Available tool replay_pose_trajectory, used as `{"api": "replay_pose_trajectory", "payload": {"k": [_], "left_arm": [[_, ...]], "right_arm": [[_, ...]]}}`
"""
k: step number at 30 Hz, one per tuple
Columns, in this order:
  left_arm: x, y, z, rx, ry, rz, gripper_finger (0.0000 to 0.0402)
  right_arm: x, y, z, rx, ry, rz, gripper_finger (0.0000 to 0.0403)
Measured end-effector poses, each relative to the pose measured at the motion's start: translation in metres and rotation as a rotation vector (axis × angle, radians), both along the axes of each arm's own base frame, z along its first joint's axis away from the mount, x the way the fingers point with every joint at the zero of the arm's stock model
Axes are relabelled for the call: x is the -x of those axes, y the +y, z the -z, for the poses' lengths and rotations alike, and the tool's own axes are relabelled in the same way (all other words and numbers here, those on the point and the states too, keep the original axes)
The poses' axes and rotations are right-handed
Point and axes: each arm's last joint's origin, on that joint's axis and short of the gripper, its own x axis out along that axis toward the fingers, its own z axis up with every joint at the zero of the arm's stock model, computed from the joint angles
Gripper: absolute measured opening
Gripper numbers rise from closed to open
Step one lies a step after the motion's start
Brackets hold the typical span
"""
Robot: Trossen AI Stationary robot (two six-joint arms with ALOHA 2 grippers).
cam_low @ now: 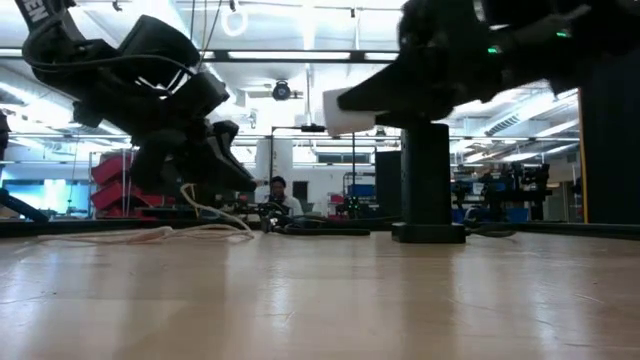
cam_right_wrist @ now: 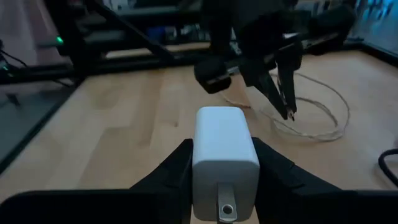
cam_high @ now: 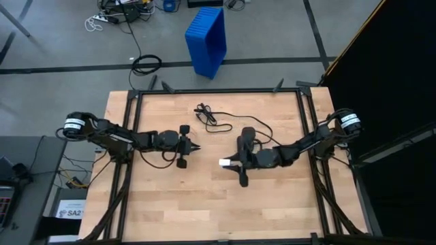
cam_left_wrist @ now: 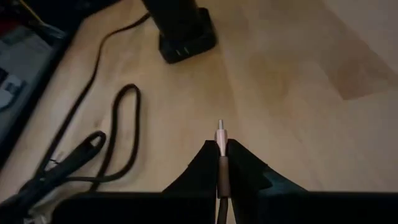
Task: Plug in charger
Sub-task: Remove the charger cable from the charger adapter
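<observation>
Bare wooden tabletop (cam_high: 204, 204) between the left gripper (cam_high: 195, 146) with its pinched cable plug (cam_left_wrist: 220, 134) and the right gripper (cam_high: 225, 164) closed on the white charger block (cam_right_wrist: 224, 155); nothing in that gap. Coiled black cable (cam_high: 208, 116) well off to one side of both jaws. Dark upright block (cam_left_wrist: 181, 28) ahead of the left jaws.

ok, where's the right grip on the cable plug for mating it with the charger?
Just behind the tip, on the plug barrel, as the left gripper has it: fingers pinching the sides, metal tip sticking out forward and free. Come from the cable end, along the barrel. The right gripper holds the charger by its flat sides, port face exposed toward the left arm.
</observation>
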Motion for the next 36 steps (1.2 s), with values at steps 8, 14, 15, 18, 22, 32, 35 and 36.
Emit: {"api": "replay_pose_trajectory", "payload": {"k": [8, 14, 15, 18, 22, 32, 35, 36], "left_arm": [[-0.005, 0.004, 0.014, 0.04, 0.032, -0.018, 0.0], [-0.01, 0.004, 0.026, 0.045, 0.033, -0.014, 0.0], [-0.011, 0.004, 0.027, 0.045, 0.032, -0.014, 0.0], [-0.014, 0.005, 0.028, 0.045, 0.031, -0.014, 0.0], [-0.018, 0.005, 0.028, 0.044, 0.033, -0.014, 0.0], [-0.019, 0.005, 0.027, 0.047, 0.031, -0.007, 0.0], [-0.018, 0.005, 0.027, 0.046, 0.032, -0.007, 0.0], [-0.018, 0.005, 0.028, 0.046, 0.033, -0.007, 0.0]], "right_arm": [[0.032, 0.006, 0.025, -0.035, 0.012, 0.077, 0.0088], [0.042, 0.012, 0.037, -0.054, 0.051, 0.098, 0.0088], [0.043, 0.013, 0.04, -0.053, 0.061, 0.101, 0.0088], [0.043, 0.015, 0.056, -0.064, 0.08, 0.14, 0.0088], [0.039, 0.017, 0.076, -0.087, 0.057, 0.15, 0.0088], [0.038, 0.016, 0.107, -0.131, 0.054, 0.154, 0.0088], [0.039, 0.016, 0.106, -0.143, 0.042, 0.147, 0.0092], [0.039, 0.016, 0.106, -0.147, 0.038, 0.143, 0.0103]]}}
